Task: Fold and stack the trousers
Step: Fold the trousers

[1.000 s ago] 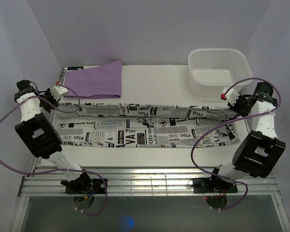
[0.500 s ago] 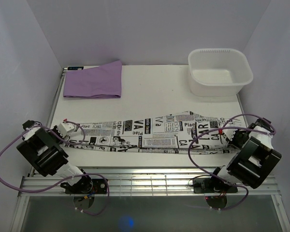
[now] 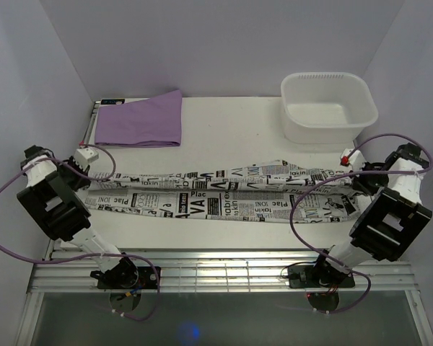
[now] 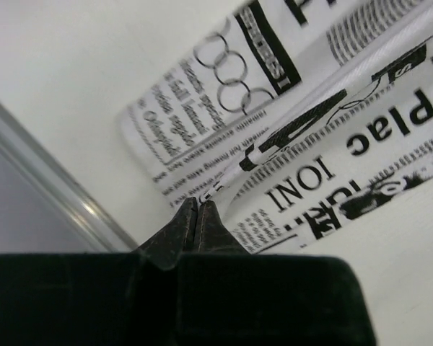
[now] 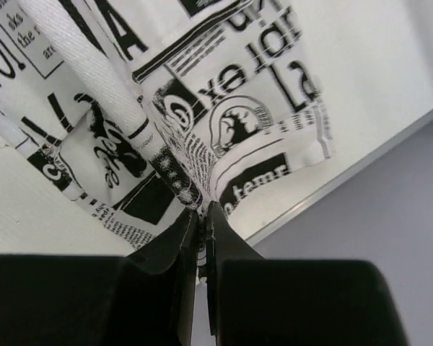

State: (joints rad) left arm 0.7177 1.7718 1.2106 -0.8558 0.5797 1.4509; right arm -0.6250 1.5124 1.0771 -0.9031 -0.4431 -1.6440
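Where the two arms are bolted at its near edge, a white, matte worktop (image 3: 231, 130) is seen, boxed in by plain pale lilac walls on the left, right and far sides and bordered at the front by a ribbed metal rail (image 3: 224, 274). At the far left of the surface a plain purple cloth (image 3: 141, 119) is laid flat and folded, and at the far right a white plastic tub (image 3: 328, 108) with rounded corners is set. The trousers (image 3: 216, 194) are stretched in a long, narrow band from left to right across the near half of the worktop, well apart from both cloth and tub, with one strip lying alongside another lengthwise. The left claw (image 4: 196, 210) is pressed together, its dark tapered tips closed on a thin seam at the left end of the trousers, just beside a bright metal edge strip (image 4: 65, 194). The right claw (image 5: 200, 216) is likewise closed, and a bunched fold at the right end of the fabric is pinched between its tips near the worktop's right edge. The cloth of the trousers is shown as soft and woven, white with black newspaper print of bold letters, small text blocks and little pictures, and a plain white ribbed band is seen in the right wrist view. Purple cables are looped from both arms.
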